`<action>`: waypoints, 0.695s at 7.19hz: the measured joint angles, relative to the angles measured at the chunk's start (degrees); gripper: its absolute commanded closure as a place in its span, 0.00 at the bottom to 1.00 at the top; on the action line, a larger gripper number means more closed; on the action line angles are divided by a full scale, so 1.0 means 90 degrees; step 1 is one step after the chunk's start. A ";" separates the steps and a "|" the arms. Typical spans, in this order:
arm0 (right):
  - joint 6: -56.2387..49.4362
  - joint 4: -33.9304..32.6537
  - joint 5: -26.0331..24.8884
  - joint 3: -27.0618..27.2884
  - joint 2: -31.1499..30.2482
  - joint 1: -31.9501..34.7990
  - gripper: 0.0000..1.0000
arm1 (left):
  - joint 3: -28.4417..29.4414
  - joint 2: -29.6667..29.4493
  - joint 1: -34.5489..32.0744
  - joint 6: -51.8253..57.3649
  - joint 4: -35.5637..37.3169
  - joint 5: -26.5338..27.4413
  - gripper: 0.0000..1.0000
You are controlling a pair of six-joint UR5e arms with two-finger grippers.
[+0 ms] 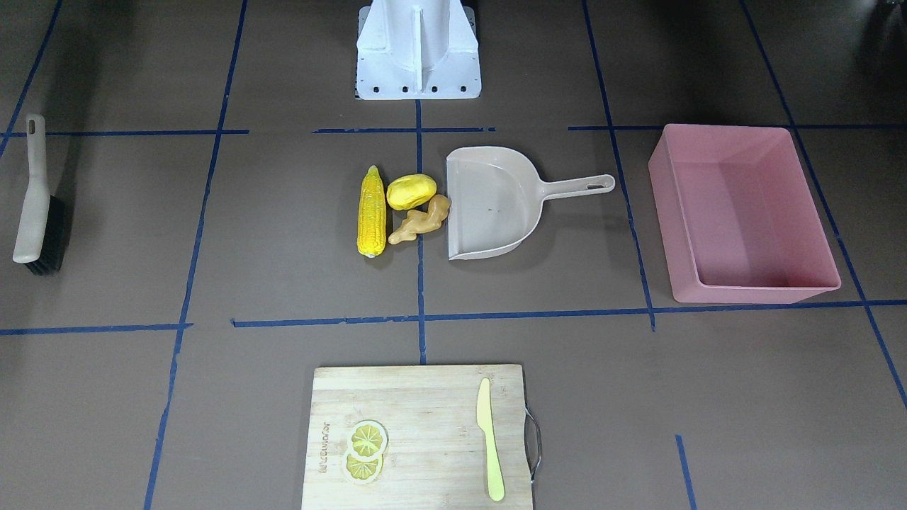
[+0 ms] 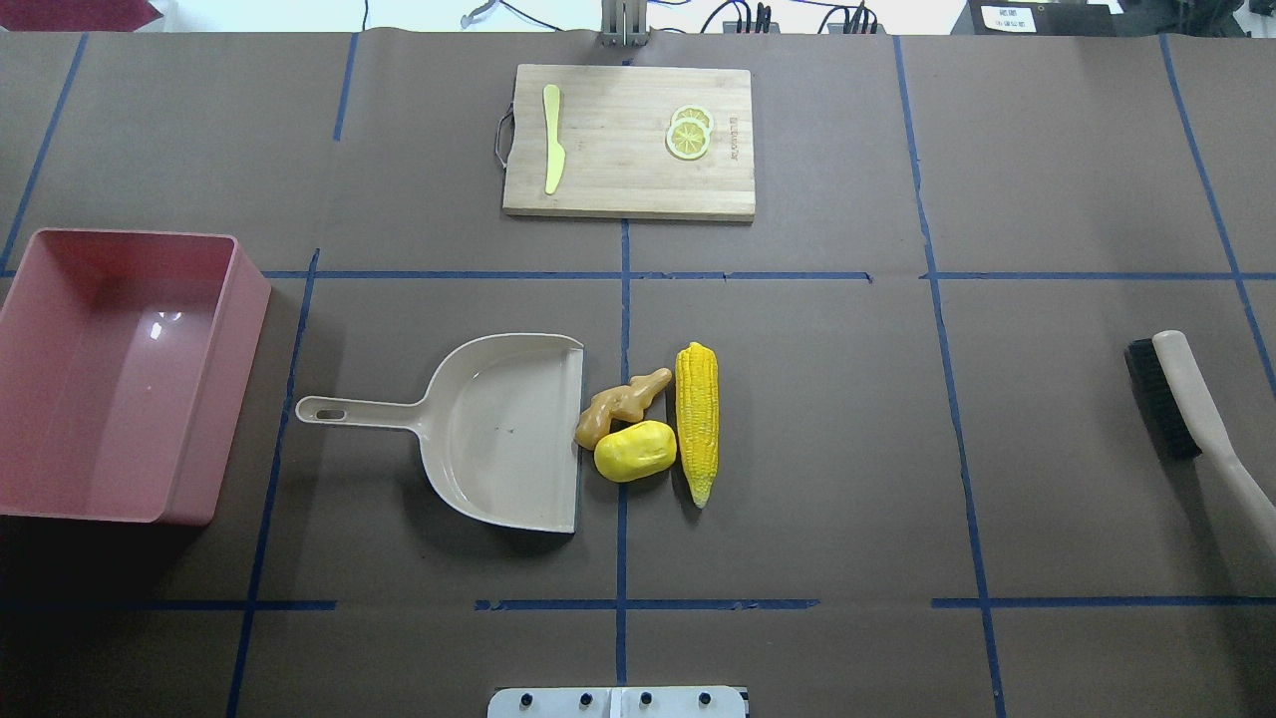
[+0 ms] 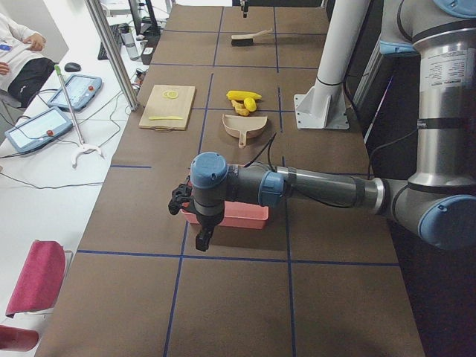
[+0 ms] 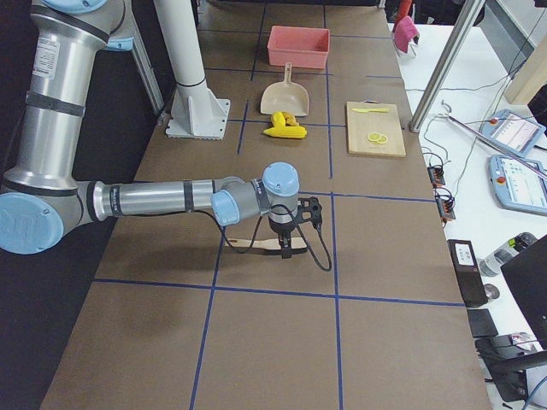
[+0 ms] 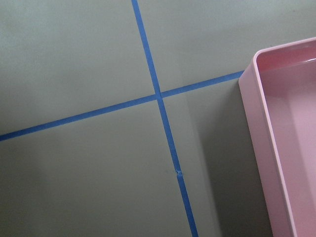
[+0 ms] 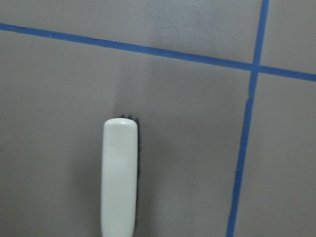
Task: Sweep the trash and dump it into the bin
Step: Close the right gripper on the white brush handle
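The trash lies mid-table: a yellow corn cob (image 2: 696, 419), a yellow potato-like lump (image 2: 635, 451) and a tan ginger root (image 2: 620, 404), just off the open edge of a beige dustpan (image 2: 498, 429). The pink bin (image 2: 234, 399) stands empty at the table's left end. My left gripper (image 3: 201, 239) hangs just beyond the bin's outer end, and the bin's wall (image 5: 261, 118) shows in the left wrist view. My right gripper (image 4: 285, 248) hangs over a brush (image 4: 256, 244) at the right end. I cannot tell whether either gripper is open or shut.
The brush (image 2: 1186, 399) has a beige handle (image 6: 119, 173) and black bristles. A wooden cutting board (image 2: 618, 150) at the far edge holds lemon slices (image 2: 689, 135) and a pale yellow knife (image 2: 551, 140). The robot's white base (image 1: 418, 49) stands on the near side of the trash.
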 measured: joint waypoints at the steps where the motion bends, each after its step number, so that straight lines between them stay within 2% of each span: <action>1: 0.0784 0.0723 -0.0133 0.0039 -0.0285 -0.0452 0.10 | 0.0005 -0.0019 0.0004 0.0000 -0.0003 -0.0006 0.00; 2: 0.1440 0.1301 -0.0350 0.0056 -0.0521 -0.0899 0.18 | 0.0005 -0.0026 0.0006 0.0001 -0.0004 -0.0009 0.00; 5: 0.1965 0.1750 -0.0714 0.0046 -0.0837 -0.1712 0.18 | -0.0018 -0.0027 0.0001 0.0001 -0.0005 -0.0024 0.00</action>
